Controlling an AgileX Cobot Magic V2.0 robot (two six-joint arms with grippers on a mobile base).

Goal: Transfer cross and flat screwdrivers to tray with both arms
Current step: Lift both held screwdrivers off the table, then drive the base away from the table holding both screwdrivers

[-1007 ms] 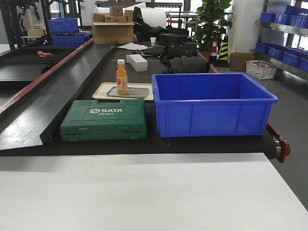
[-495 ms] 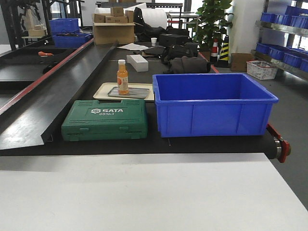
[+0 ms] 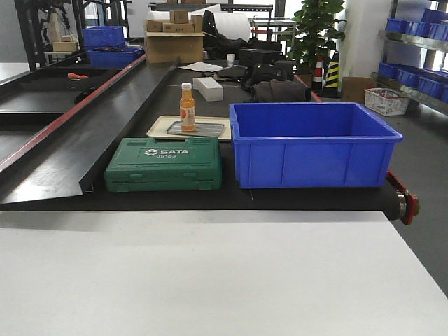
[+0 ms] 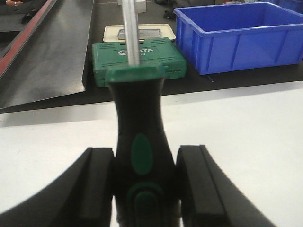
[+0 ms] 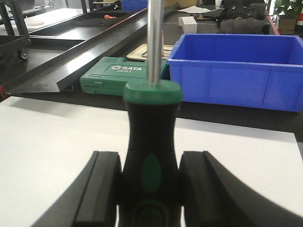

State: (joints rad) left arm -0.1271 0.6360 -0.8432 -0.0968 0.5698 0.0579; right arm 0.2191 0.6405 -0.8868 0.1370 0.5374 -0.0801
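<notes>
White table [image 3: 210, 280] open right to its far edge. On the black bench [image 3: 315, 199] beyond: green case [image 3: 164, 164] at the near edge, blue bin [image 3: 315, 147] just beside it on the right, narrow gap between. Grey tray [image 3: 206, 129] sits on the cream tray [image 3: 157, 127] straight behind the case; orange bottle [image 3: 187, 106] stands at its left end. Sloped black panel [image 3: 63, 140] flanks the left. Open from above, over the case.

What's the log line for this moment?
left gripper: shut on left screwdriver | right gripper: shut on right screwdriver | underneath: white table | ahead: green SATA case
</notes>
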